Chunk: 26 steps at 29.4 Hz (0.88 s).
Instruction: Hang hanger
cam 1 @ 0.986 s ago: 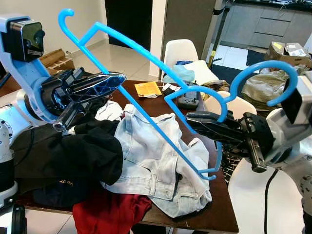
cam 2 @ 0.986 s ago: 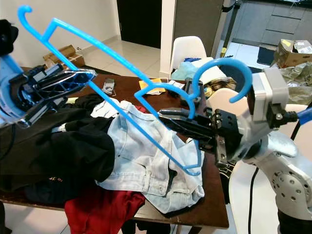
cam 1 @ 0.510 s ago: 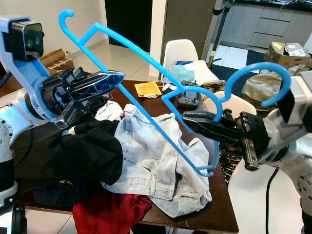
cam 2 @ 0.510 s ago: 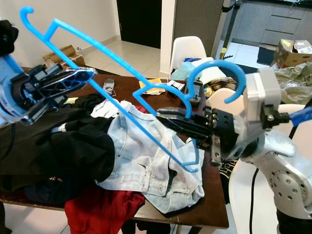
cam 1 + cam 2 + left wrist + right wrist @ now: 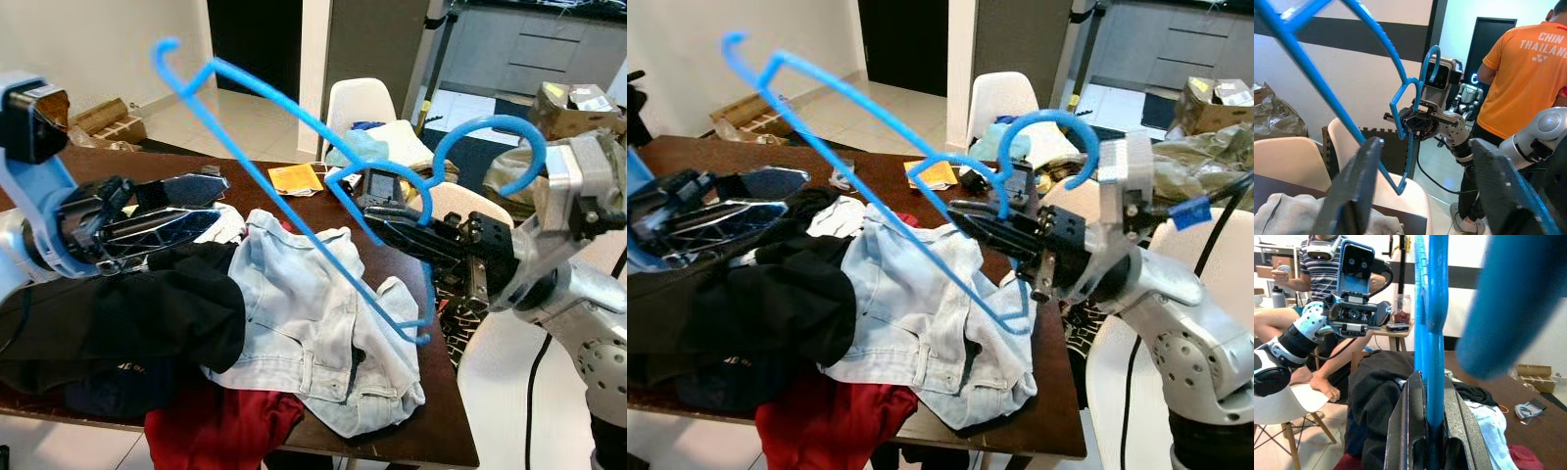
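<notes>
A large blue plastic hanger (image 5: 487, 125) is held in the air over the table, tilted, with its long bar running up to the left. My right gripper (image 5: 377, 220) is shut on it just below the big hook; the right wrist view has the blue bar clamped between the fingers (image 5: 1413, 421). My left gripper (image 5: 220, 199) stands open and empty in the air, well above a black garment (image 5: 147, 313) and apart from the hanger. In the left wrist view the blue hanger (image 5: 1400, 105) passes beyond the open left gripper (image 5: 1427, 143).
The brown table (image 5: 446, 421) is piled with light denim jeans (image 5: 304, 313) and a red garment (image 5: 220, 426). White chairs stand behind (image 5: 358, 103) and at the right (image 5: 500, 392). A person in an orange shirt (image 5: 1523, 73) and a seated person (image 5: 1317, 269) are nearby.
My left gripper has dropped slightly, still well above the black garment. The right gripper, still holding the hanger, has shifted it a little farther from me.
</notes>
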Motion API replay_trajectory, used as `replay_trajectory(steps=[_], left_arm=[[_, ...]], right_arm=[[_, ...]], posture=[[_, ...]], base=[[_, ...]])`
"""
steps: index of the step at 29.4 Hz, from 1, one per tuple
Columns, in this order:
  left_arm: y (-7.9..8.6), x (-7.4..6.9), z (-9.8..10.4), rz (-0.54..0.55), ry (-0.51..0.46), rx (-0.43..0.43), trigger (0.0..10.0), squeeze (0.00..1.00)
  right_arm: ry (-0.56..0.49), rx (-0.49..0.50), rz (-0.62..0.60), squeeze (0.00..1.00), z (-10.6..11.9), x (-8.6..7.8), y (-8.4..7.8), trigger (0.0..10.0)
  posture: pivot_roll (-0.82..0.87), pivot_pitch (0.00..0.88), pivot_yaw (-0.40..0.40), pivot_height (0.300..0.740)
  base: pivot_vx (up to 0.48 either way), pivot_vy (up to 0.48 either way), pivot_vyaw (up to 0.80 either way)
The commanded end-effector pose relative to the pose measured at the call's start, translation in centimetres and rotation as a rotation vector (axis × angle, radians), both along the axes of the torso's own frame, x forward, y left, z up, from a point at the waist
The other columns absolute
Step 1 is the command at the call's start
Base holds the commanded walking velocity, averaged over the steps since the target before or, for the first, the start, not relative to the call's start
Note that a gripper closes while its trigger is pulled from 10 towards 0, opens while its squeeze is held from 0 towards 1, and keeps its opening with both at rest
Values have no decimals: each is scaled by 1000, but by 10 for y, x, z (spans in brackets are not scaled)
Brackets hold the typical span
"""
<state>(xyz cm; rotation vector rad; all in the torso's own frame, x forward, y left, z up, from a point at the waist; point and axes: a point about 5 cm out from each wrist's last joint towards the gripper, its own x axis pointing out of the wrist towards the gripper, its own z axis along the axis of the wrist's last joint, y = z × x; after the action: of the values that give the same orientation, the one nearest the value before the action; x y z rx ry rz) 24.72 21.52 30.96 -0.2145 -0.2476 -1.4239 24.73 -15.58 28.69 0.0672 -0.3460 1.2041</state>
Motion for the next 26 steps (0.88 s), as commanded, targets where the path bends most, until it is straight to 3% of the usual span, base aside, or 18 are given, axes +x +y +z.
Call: replay_trajectory(steps=[1, 2, 3, 5, 6, 7, 8, 10, 11, 14, 15, 16, 17, 19, 20, 23, 24, 26], left_arm=[[6, -4, -3, 13, 13, 45, 10000, 1000], [6, -4, -3, 13, 13, 45, 10000, 1000], [19, -9, -17, 67, 63, 103, 10000, 1000], [19, -9, -17, 67, 63, 103, 10000, 1000], [36, -6, -27, 293, 74, 162, 10000, 1000], [36, -6, -27, 293, 74, 162, 10000, 1000], [54, 11, -30, 682, 72, 173, 10000, 1000], [54, 11, -30, 682, 72, 173, 10000, 1000], [68, 21, -31, 953, 63, 160, 10000, 1000], [68, 21, -31, 953, 63, 160, 10000, 1000], [73, 23, -36, 1257, 36, 160, 10000, 200], [73, 23, -36, 1257, 36, 160, 10000, 200], [72, 18, -47, 1477, 66, 109, 10000, 0], [72, 18, -47, 1477, 66, 109, 10000, 0], [72, 8, -66, 1647, 131, 80, 10000, 0], [72, 8, -66, 1647, 131, 80, 10000, 0], [71, -3, -82, 1774, 200, 70, 10000, 0], [68, -11, -93, 1831, 235, 91, 10000, 0]], right_arm=[[-17, 26, -53, 0, 5, 3, -6, 0], [-17, 26, -53, 0, 5, 3, -6, 0], [16, 84, -166, 0, 5, 18, -12, 0], [16, 84, -166, 0, 5, 18, -12, 0], [91, 168, -332, 0, 4, 40, -26, 0], [91, 168, -332, 0, 4, 40, -26, 0], [168, 211, -467, 0, -3, 58, -38, 0], [168, 211, -467, 0, -3, 58, -38, 0], [226, 223, -547, 0, -10, 69, -45, 0], [226, 223, -547, 0, -10, 69, -45, 0], [262, 226, -580, 0, -17, 76, -46, 0], [262, 226, -580, 0, -17, 76, -46, 0], [282, 217, -589, 0, -22, 80, -43, 0], [282, 217, -589, 0, -22, 80, -43, 0], [291, 204, -592, 0, -25, 83, -39, 0], [291, 204, -592, 0, -25, 83, -39, 0], [297, 194, -606, 0, -28, 85, -38, 0], [299, 186, -626, 0, -30, 88, -37, 0]], posture=[[127, 0, -5, 740], [127, 0, -5, 740], [142, 0, -5, 740], [142, 0, -5, 740], [166, 0, -12, 740], [166, 0, -12, 740], [177, 0, -16, 740], [177, 0, -16, 740], [177, 0, -16, 740], [177, 0, -16, 740], [232, 0, -31, 740], [232, 0, -31, 740], [253, 0, -33, 740], [253, 0, -33, 740], [259, 0, -32, 740], [259, 0, -32, 740], [266, 0, -33, 740], [266, 0, -33, 740]], base=[[0, 0, 0], [0, 0, 0], [0, 0, 0], [0, 0, 0], [0, 0, 0], [0, 0, 0], [0, 0, -706], [0, 0, -706], [0, 0, -800], [0, 0, -800], [0, 0, -800], [0, 0, -800], [0, 0, 0], [0, 0, 0], [0, 0, 0], [0, 0, 0], [0, 0, 0], [0, 0, 0]])
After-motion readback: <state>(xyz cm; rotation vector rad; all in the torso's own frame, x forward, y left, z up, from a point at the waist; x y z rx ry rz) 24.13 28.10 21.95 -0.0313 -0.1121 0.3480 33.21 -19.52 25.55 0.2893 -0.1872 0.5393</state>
